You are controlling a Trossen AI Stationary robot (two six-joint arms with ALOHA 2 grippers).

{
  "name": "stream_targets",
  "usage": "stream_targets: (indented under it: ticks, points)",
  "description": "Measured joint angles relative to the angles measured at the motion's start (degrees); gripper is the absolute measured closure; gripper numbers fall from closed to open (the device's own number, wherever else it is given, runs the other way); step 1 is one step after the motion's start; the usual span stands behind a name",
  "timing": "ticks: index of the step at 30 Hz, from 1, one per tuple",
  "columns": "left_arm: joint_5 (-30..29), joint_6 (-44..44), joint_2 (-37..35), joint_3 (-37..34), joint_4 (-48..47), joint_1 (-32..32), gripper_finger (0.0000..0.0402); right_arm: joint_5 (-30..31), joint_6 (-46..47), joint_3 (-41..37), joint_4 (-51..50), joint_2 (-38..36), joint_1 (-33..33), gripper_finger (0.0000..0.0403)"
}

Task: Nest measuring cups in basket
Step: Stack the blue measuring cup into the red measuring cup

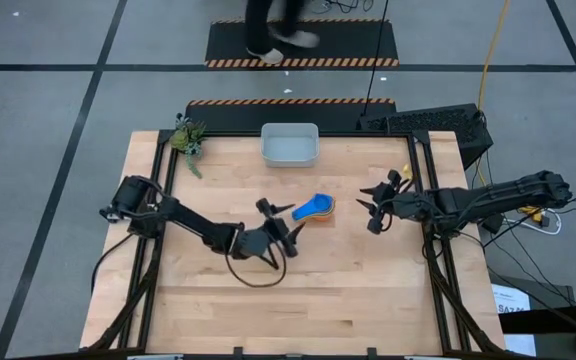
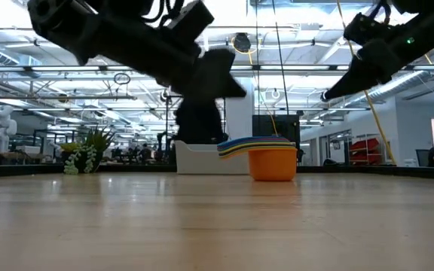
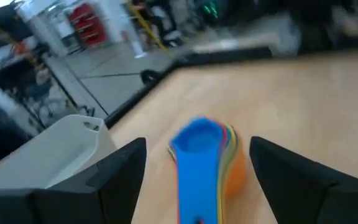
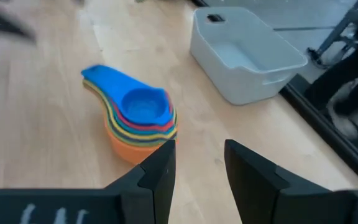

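Note:
The measuring cups [image 1: 316, 208] stand nested in one stack on the table's middle, a blue cup [image 4: 143, 102] on top and an orange one [image 2: 271, 164] at the bottom resting on the wood. Their handles [image 3: 197, 186] point toward my left gripper [image 1: 286, 222]. That gripper is open and level, a finger on either side of the handle ends, touching nothing that I can see. The pale basket [image 1: 289, 144] sits at the far edge. My right gripper [image 1: 370, 208] hovers open to the right of the stack, above the table.
A small green plant [image 1: 188, 138] stands at the far left corner. A dark device [image 1: 438, 125] sits off the far right corner. A person [image 1: 273, 30] walks beyond the table. Bare wood spreads along the near half.

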Motion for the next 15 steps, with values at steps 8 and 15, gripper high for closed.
stream_targets:
  ticks: [8,15]
  points:
    - [13.1,-20.7,-0.2,0.0,-2.6,4.3,0.0054,-0.9,-1.4,-2.7,0.0,0.0,0.0,0.0273]
    - [12.7,-28.9,-0.2,0.0,-6.9,4.9,0.0028,-0.9,-4.1,-2.8,0.0,0.0,0.0,0.0273]
